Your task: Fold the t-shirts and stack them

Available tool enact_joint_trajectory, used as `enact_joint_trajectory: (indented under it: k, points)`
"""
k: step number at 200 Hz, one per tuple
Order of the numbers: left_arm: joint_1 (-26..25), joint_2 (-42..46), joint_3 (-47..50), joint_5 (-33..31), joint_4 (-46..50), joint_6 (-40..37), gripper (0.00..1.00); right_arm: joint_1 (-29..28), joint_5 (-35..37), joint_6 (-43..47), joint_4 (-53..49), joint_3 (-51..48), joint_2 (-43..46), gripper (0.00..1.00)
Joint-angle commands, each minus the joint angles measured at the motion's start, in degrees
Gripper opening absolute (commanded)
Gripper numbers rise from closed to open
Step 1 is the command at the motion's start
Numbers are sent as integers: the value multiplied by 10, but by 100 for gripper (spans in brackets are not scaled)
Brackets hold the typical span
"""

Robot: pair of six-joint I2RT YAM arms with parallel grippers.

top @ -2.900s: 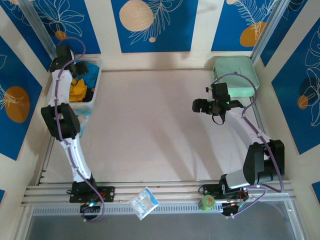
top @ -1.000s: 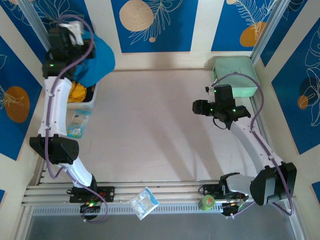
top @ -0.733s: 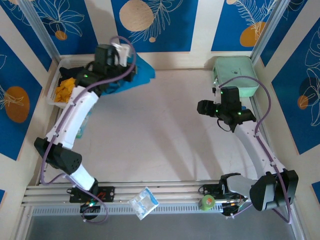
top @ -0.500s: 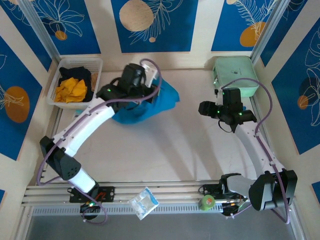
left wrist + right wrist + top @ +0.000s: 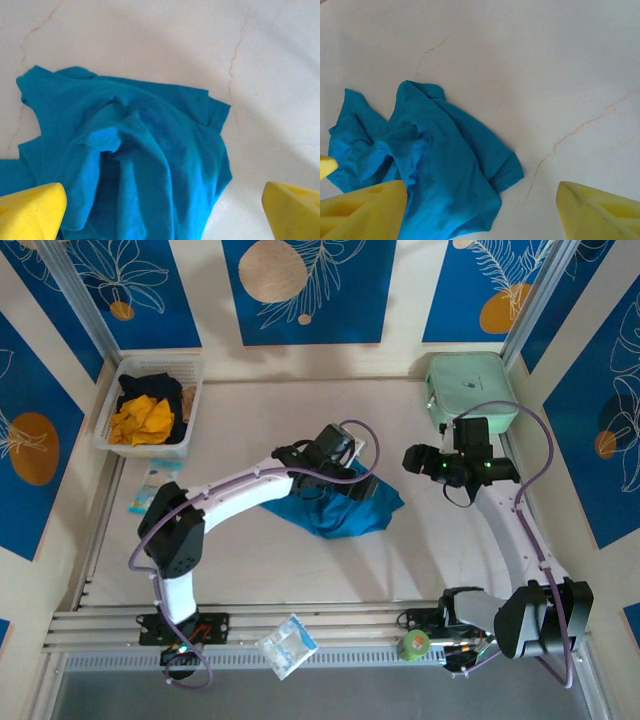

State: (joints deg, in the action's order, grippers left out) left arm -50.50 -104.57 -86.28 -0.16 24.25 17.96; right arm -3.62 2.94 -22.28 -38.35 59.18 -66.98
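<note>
We see the teal t-shirt (image 5: 345, 512) lying crumpled mid-tabletop (image 5: 300, 575); our left gripper (image 5: 160, 210) hangs above it, fingers spread wide, holding nothing; our right gripper (image 5: 480, 210), nearby, is likewise spread and empty; the orange t-shirt (image 5: 140, 420) and black t-shirt (image 5: 150, 390) sit in the far-left basket (image 5: 140, 448).

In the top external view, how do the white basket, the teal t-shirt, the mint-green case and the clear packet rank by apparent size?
1. the white basket, largest.
2. the teal t-shirt and the mint-green case: they look alike, and the shirt is crumpled and partly covered, so I do not rank them.
3. the clear packet, smallest.
</note>
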Motion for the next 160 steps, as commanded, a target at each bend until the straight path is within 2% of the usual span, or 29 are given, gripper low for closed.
enact_joint_trajectory:
  k: [1,34,49,72,98,140,160]
  points:
    - [1,67,-11,-69,16,14,100,-8,-18,-16,-39,24,-5,79]
    - [17,115,-6,-241,150,59,100,-81,-14,-48,-40,33,-48,77]
    - [41,127,18,-272,184,87,100,-128,-5,-60,-33,47,-93,73]
    - [93,137,89,-236,169,129,100,-189,11,-76,-22,81,-172,68]
    - [153,125,172,-183,103,158,94,-236,37,-89,-31,128,-266,63]
    - [212,51,226,-111,-8,156,88,-255,70,-104,-47,158,-339,54]
    - [215,14,220,-90,-47,148,85,-256,79,-111,-47,161,-347,44]
